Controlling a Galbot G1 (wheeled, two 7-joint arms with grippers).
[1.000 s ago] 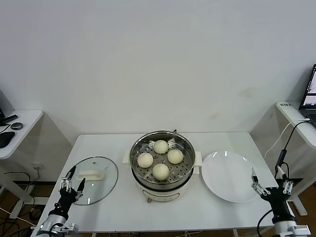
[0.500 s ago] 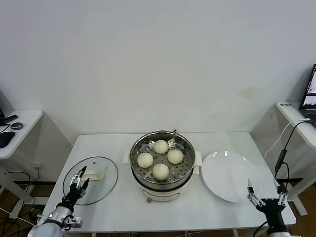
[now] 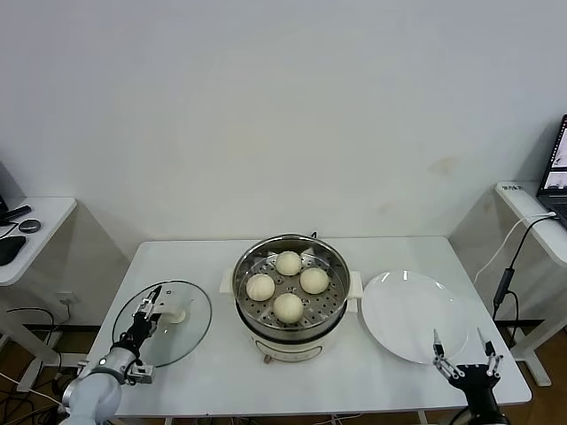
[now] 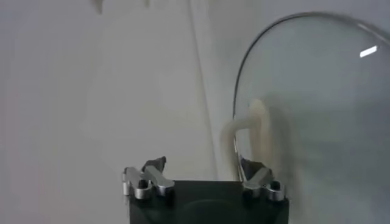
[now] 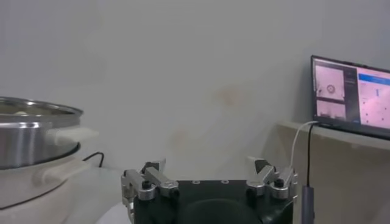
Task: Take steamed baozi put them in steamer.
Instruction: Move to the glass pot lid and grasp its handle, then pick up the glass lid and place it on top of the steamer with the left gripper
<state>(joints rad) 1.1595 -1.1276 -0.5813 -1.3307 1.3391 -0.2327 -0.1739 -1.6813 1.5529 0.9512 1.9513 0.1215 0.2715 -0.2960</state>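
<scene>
baozi (image 3: 289, 263): all four inside steamer (image 3: 330, 329) | plate (image 3: 409, 317): bare | loading done, glass lid (image 3: 190, 332) off | left gripper (image 3: 151, 305): spread around lid handle | right gripper (image 3: 462, 350): spread, idle

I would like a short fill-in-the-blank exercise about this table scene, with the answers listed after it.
1. The steamer holds ____ steamed baozi.
2. The glass lid lies on the table on the robot's ____ side of the steamer.
3. The white plate has ____ baozi on it.
4. The left claw is over the ____.

Missing words: four; left; no; glass lid
</scene>
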